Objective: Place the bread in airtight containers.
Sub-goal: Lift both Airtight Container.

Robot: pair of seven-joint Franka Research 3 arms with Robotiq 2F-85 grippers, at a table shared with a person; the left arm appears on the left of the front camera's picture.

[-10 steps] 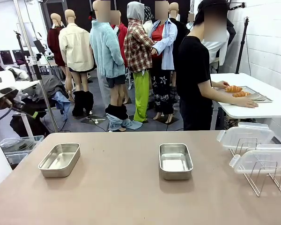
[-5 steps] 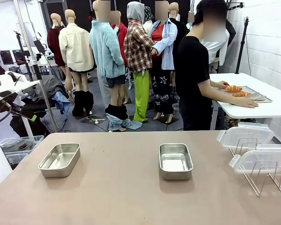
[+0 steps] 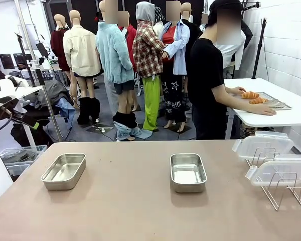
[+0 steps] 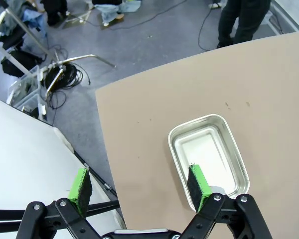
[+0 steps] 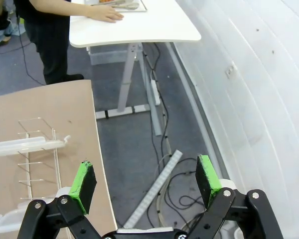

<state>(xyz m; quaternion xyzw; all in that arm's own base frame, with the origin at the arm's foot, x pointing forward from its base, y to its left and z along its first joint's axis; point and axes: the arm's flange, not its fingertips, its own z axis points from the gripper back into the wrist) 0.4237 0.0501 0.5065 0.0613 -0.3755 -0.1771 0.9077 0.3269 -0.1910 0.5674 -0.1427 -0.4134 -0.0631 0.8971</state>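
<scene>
Two golden croissants [image 3: 250, 95] lie on a flat metal tray [image 3: 276, 104] on the far white table, where a person's hand [image 3: 266, 111] rests. Two empty steel tins stand on the tan table, one at the left [image 3: 63, 170] and one near the middle [image 3: 187, 172]. Their clear lids [image 3: 263, 145] sit in a wire rack [image 3: 286, 193] at the right. My left gripper [image 4: 138, 186] hangs open high above the table's left edge, with a tin [image 4: 209, 157] under its right pad. My right gripper [image 5: 145, 180] is open over the floor beside the table, past the wire rack [image 5: 37, 149].
A person in black [image 3: 208, 75] stands between the two tables, facing the white table [image 5: 134, 22]. Cables and a power strip [image 5: 152, 186] lie on the floor under my right gripper. A white wall runs along the right. Broad bare tabletop [image 3: 130, 201] surrounds the tins.
The white part of my left arm at the picture's left edge has shifted slightly. The person, the tins and the lids have not moved.
</scene>
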